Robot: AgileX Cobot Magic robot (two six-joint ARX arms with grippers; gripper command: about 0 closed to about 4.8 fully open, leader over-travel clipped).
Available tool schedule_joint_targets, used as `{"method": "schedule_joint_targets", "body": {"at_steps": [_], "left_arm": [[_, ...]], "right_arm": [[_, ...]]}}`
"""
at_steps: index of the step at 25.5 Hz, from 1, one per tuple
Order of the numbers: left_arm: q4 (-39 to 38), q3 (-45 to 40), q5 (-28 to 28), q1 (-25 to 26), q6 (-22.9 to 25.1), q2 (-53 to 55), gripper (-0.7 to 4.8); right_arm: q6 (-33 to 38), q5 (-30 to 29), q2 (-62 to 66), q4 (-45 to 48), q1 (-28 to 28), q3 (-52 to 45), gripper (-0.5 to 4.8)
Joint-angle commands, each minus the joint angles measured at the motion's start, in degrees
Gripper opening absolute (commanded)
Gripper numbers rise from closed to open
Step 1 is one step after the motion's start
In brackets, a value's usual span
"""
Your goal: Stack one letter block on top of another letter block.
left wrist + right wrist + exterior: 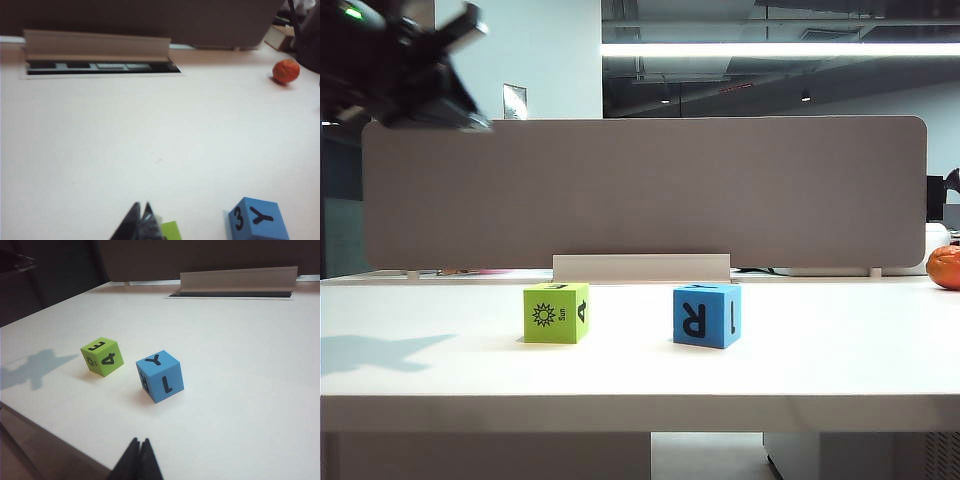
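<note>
sitting: 1 green block [556,313] | 1 blue block [706,315] | left gripper [141,220], right gripper [139,456] clenched empty

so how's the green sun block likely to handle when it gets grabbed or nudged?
The lime-green block is a cube resting on a flat face, so it should slide rather than roll. Its matte, foam-like look suggests light and slightly soft, probably grippy. It stands apart from the blue R block, so a nudge shouldn't disturb that one. Left end effector is shut above it.
</note>
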Motion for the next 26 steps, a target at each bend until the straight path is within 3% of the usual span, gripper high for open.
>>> {"method": "schedule_joint_targets", "body": {"at_steps": [1, 7, 16, 18, 19, 22, 26], "left_arm": [[-0.2, 2.7, -0.1, -1.2, 0.1, 4.1, -0.05], [-4.5, 8.2, -1.6, -3.9, 0.5, 11.9, -0.05], [-20.0, 21.1, -4.0, -6.9, 3.7, 22.4, 0.01], [-26.0, 24.7, -4.2, -7.0, 3.7, 24.7, 0.98], [-28.6, 26.2, -4.2, -7.1, 3.7, 25.6, 1.87], [-30.4, 27.4, -5.1, -7.8, 3.7, 26.9, 2.68], [-31.4, 27.4, -5.1, -8.4, 1.6, 28.5, 4.79]], "right_arm": [[0.1, 0.4, 0.0, 0.6, 0.1, -0.3, -0.01], [0.1, 1.2, 0.0, 0.6, 0.1, -0.3, -0.01], [0.1, 1.4, -0.1, 0.6, 0.0, -0.3, -0.01], [0.1, 1.4, -0.1, 0.6, 0.0, -0.3, -0.01], [0.1, 1.4, -0.1, 0.6, 0.0, -0.3, 0.0], [0.1, 1.4, -0.1, 0.6, 0.0, -0.3, 0.0], [0.1, 1.4, -0.1, 0.6, 0.0, -0.3, 0.0]]}}
